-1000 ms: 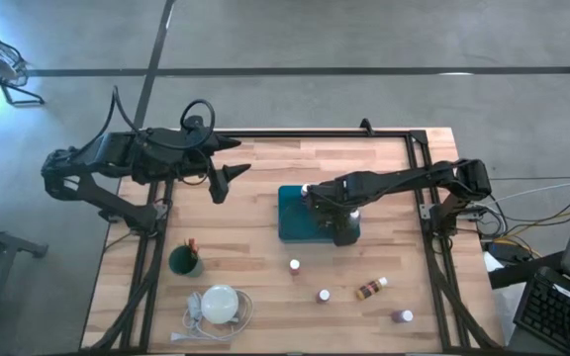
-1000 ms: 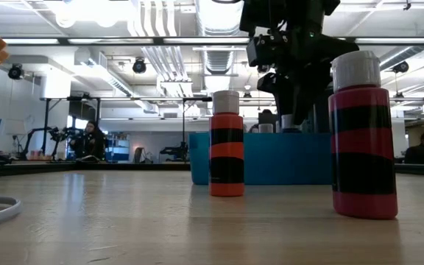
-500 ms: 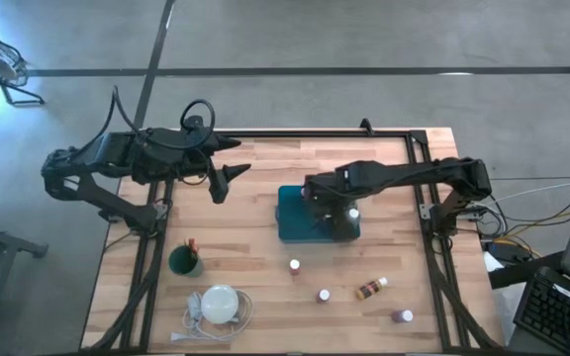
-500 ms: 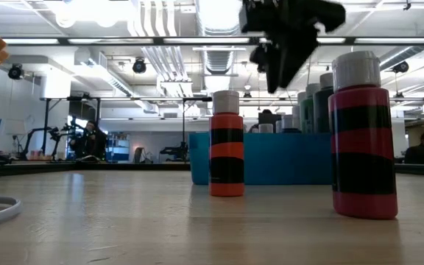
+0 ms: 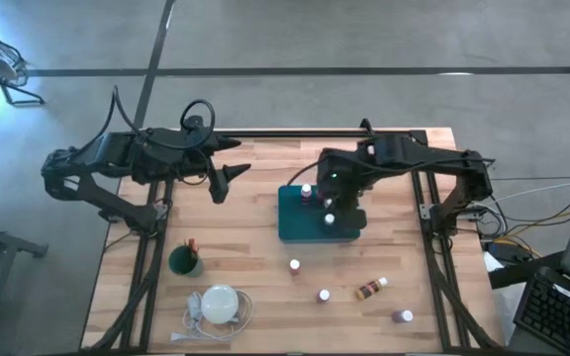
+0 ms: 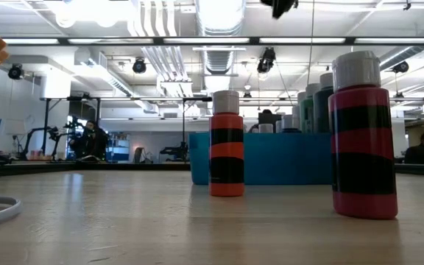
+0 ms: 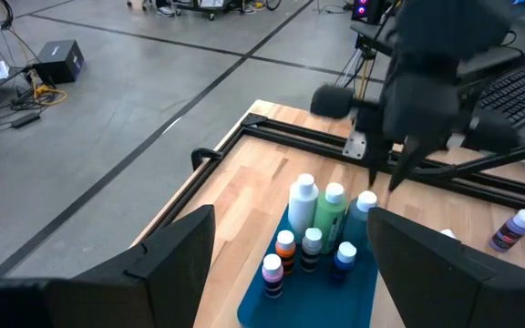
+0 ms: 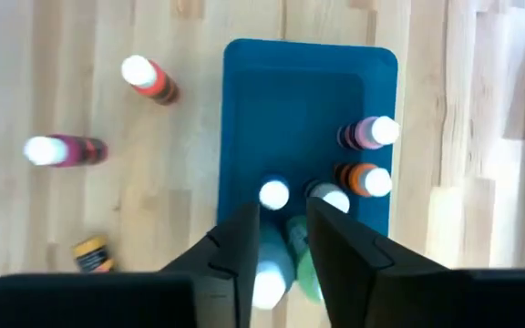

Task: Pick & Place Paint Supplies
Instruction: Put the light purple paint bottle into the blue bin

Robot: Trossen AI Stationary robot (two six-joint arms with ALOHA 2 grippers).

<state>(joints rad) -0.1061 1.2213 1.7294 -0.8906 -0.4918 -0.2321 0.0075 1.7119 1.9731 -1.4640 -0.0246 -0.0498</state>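
Wooden table (image 5: 255, 198): your right gripper (image 8: 276, 232) hangs nearly closed and empty above the teal tray (image 5: 295, 225) of paint bottles (image 7: 313, 223). Your left gripper (image 7: 285, 251) waits open, far left. No labels read; the low and wrist views show striped bottles (image 6: 227, 144).

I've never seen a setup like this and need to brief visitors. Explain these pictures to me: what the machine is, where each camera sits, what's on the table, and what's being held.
It is a two-armed robot at a wooden table. One camera looks straight down, one sits at tabletop height, and one rides on each wrist.

The left gripper waits, open, near the table's far left edge. The right gripper hangs above the teal tray, fingers nearly closed, holding nothing.

The tray already holds several white-capped paint bottles. Four more bottles are on the bare wood: three upright, including an orange bottle and a red bottle, and one brown bottle lying on its side. A green cup holds brushes, beside a white disc with a cord.
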